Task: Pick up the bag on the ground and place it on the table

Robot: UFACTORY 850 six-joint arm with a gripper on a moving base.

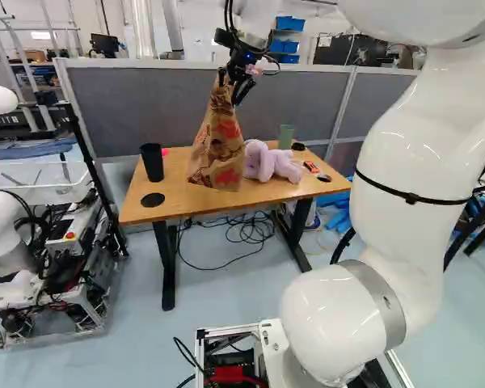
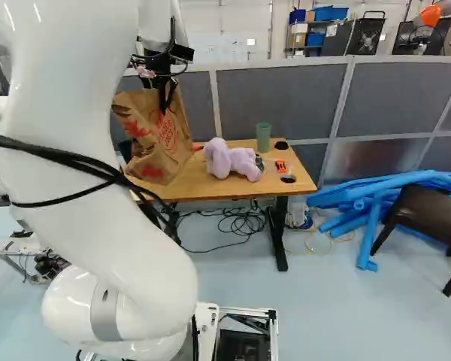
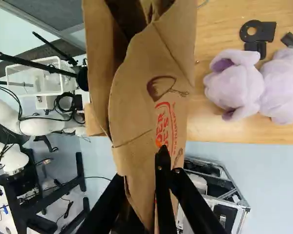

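Note:
The gripper [image 1: 231, 86] is above the wooden table [image 1: 166, 202], at the top of the brown paper bag [image 1: 218, 149]. In the wrist view the gripper [image 3: 166, 168] is shut on the bag's paper rim, and the bag [image 3: 141, 102] fills the space ahead of it. The bag is upright but tilted, its base over the table's top near the black cup. Whether that base touches the wood, I cannot tell. Part of the bag's rim is hidden behind the fingers.
A lilac plush toy [image 2: 229, 159] lies beside the bag, with a green cup [image 2: 263, 138] behind it. A black cup [image 1: 153, 162] stands at the table's other end. Grey partitions [image 2: 278, 101] rise behind. Another robot [image 1: 40, 267] is at the left.

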